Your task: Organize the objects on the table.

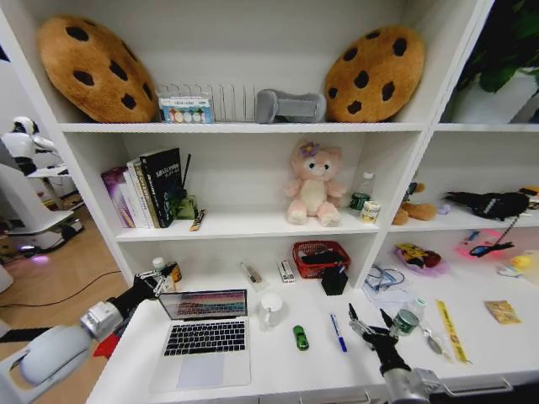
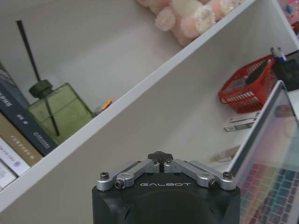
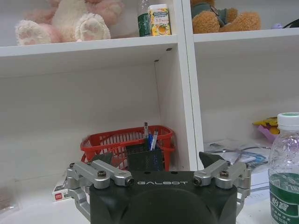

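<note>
The silver laptop (image 1: 206, 332) stands open on the white table (image 1: 278, 370), its bright screen (image 2: 273, 172) facing the front edge. To its right lie the tiny green toy car (image 1: 301, 337) and a blue pen (image 1: 338, 332). My left gripper (image 1: 153, 284) hovers off the laptop's back left corner; in the left wrist view the left gripper (image 2: 160, 156) is shut with nothing in it. My right gripper (image 1: 369, 323) hangs open just right of the blue pen, apart from it. In the right wrist view the right gripper (image 3: 155, 161) faces a black pen holder (image 3: 145, 159).
A white mug (image 1: 271, 308) stands behind the car. Farther back sit the pen holder (image 1: 334, 280) and a red basket (image 1: 320, 257). A small bottle (image 1: 409, 320) and a yellow ruler (image 1: 450, 330) are right of the right gripper. A small bottle (image 1: 160, 268) stands by the left gripper.
</note>
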Available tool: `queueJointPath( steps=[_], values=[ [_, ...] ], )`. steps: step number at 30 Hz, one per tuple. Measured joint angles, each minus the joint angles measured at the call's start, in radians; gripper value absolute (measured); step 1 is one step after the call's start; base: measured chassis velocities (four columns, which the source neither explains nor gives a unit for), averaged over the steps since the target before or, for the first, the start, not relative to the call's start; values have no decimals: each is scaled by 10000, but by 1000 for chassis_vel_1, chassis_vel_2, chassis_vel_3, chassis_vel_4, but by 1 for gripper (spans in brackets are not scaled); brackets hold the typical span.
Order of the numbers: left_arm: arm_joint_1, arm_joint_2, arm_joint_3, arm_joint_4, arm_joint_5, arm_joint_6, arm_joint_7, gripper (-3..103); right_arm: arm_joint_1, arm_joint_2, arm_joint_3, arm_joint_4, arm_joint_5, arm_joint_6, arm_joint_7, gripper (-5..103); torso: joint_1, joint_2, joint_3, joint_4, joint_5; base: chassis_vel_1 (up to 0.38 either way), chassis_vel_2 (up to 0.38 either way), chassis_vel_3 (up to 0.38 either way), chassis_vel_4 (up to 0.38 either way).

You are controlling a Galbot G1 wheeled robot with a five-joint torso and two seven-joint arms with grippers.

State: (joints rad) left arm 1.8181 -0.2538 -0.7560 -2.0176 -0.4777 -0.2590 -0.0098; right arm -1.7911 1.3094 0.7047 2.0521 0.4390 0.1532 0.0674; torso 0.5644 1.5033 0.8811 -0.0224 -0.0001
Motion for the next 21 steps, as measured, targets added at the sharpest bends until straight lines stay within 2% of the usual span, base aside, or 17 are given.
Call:
queueJointPath(
  steps=[5,10,12,16,18,19,21],
  values=[
    [160,660,525,-101,264,-139,62,0,-122,124,-12,22,-110,51,33,100,0,0,0,-1,0,0,0,0,0],
    [451,893,478,-122,369,-261,64,0,-152,182,22,22,-122,91,58,100,-1,0,0,-1,1,0,0,0,0],
    [750,878,257,-172,641,-427,74,0,-150,197,64,22,-116,101,95,100,-1,0,-1,-2,3,0,0,0,0],
    [1068,497,-22,-288,906,-567,66,0,-135,211,76,50,-106,101,119,100,0,0,-1,-3,0,0,0,0,0],
    [1591,-121,-331,-476,1186,-674,-25,0,-109,207,68,58,-100,102,145,100,0,0,-1,-2,0,0,0,0,0],
    [1591,-121,-331,-476,1186,-674,-25,0,-109,207,68,58,-100,102,145,100,0,0,-1,-2,0,0,0,0,0],
    [2271,-817,-572,-771,1702,-836,-103,0,-29,157,-10,53,-82,70,179,100,-2,1,-2,-1,3,0,0,0,0]
  ],
)
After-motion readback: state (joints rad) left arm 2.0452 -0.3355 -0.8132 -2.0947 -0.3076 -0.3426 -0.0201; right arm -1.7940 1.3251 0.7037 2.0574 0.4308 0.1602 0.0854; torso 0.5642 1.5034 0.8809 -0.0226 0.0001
